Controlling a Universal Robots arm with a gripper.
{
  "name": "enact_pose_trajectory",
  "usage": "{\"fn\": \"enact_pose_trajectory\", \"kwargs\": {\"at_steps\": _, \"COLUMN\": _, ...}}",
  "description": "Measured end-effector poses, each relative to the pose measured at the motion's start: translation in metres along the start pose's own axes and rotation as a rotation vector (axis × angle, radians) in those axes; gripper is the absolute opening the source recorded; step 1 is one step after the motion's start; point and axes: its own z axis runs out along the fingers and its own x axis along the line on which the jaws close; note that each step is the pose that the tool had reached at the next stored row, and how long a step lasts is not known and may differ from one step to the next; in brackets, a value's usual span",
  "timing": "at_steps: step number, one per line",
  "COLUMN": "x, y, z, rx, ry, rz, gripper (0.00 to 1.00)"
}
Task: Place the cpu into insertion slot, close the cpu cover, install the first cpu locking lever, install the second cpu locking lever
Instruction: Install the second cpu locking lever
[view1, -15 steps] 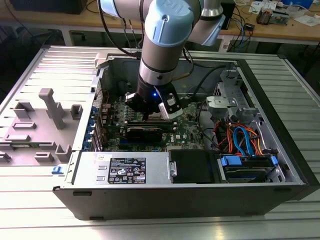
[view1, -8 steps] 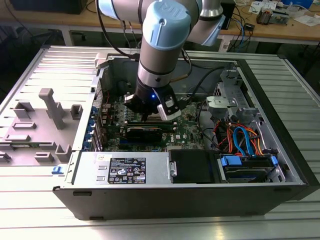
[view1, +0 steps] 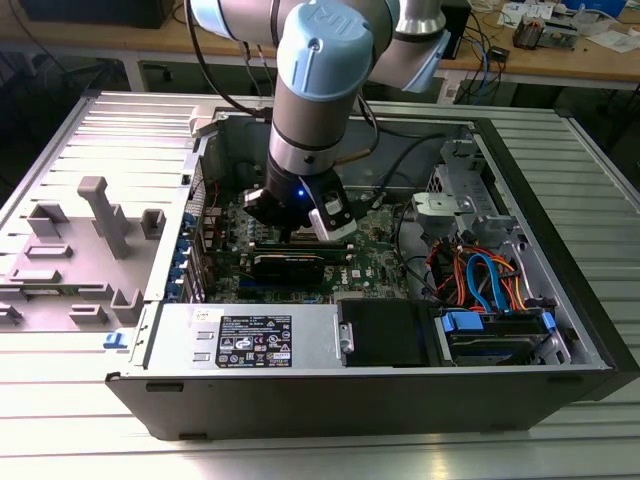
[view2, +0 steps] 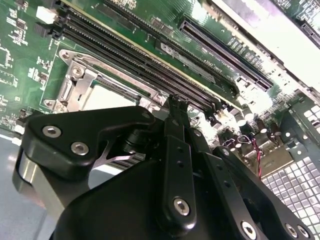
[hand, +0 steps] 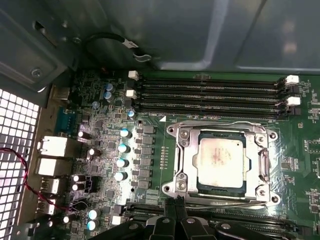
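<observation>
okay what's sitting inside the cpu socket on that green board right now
The cpu lies flat in the insertion slot, its silvery top showing through the window of the cpu cover around it. The pin field beneath is hidden by the chip.

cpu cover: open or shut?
Shut. In the first wrist view the cpu cover lies flat around the cpu, which shows through its window. The gripper sits at the socket's edge.

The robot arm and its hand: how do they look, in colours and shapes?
The arm is silver-grey tubing with pale blue joint caps and a small blue light by its wrist. The hand is black, built of jointed links fastened with silver screws; black cables trail behind the arm.
</observation>
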Motion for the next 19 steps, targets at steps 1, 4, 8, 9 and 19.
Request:
{"fn": "enact_pose_trajectory", "kwargs": {"at_steps": 1, "x": -0.0001, "y": 0.0001, "z": 0.0001, "rx": -0.0001, "ry": -0.0001, "rz": 0.0, "gripper": 0.11}}
{"fn": "enact_pose_trajectory", "kwargs": {"at_steps": 4, "x": -0.0001, "y": 0.0001, "z": 0.0002, "rx": -0.0001, "ry": 0.0, "rz": 0.0, "gripper": 0.11}}
{"fn": "enact_pose_trajectory", "kwargs": {"at_steps": 8, "x": -0.0001, "y": 0.0001, "z": 0.0003, "rx": -0.0006, "ry": -0.0006, "rz": 0.0, "gripper": 0.11}}
{"fn": "enact_pose_trajectory", "kwargs": {"at_steps": 9, "x": -0.0001, "y": 0.0, "z": 0.0004, "rx": -0.0008, "ry": -0.0009, "rz": 0.0, "gripper": 0.11}}
{"fn": "enact_pose_trajectory", "kwargs": {"at_steps": 19, "x": -0.0007, "y": -0.0012, "z": 0.007, "rx": -0.0132, "ry": -0.0019, "rz": -0.002, "gripper": 0.11}}
